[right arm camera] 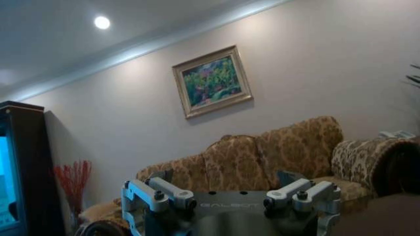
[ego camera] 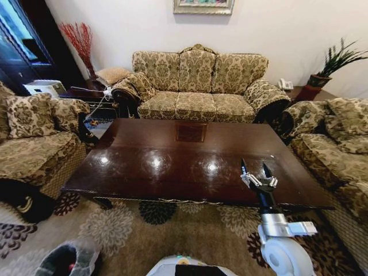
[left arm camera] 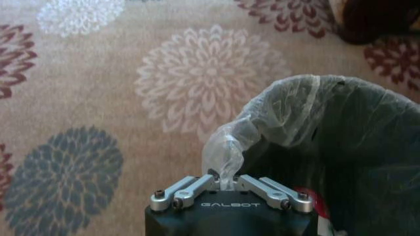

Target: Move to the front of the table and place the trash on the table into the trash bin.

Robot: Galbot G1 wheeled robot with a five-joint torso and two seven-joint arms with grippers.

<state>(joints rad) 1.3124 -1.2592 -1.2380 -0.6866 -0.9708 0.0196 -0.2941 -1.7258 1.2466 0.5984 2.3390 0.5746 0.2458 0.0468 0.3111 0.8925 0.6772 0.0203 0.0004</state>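
Table: the dark glossy table stands in the middle of the head view, in front of the sofa; I see no paper and no bottle on its top.
Bin: the trash bin is on the carpet at about 7 o'clock from the table, cut by the picture edge.
Trash: something red lies inside the bin, close to the left gripper; probably light, thin, easy to crush. What it is I cannot tell.
Bag: the liner is soft, loose film; a finger can catch on it.
Left gripper: the left gripper hangs at the bin rim, fingers drawn together; a fold of liner sits just there, pinched or only behind, I cannot tell.
Right gripper: the right gripper is raised over the table edge at about 5 o'clock, fingers spread, empty.
Hidden: the bin bottom is dark; most of the bin is cut off.
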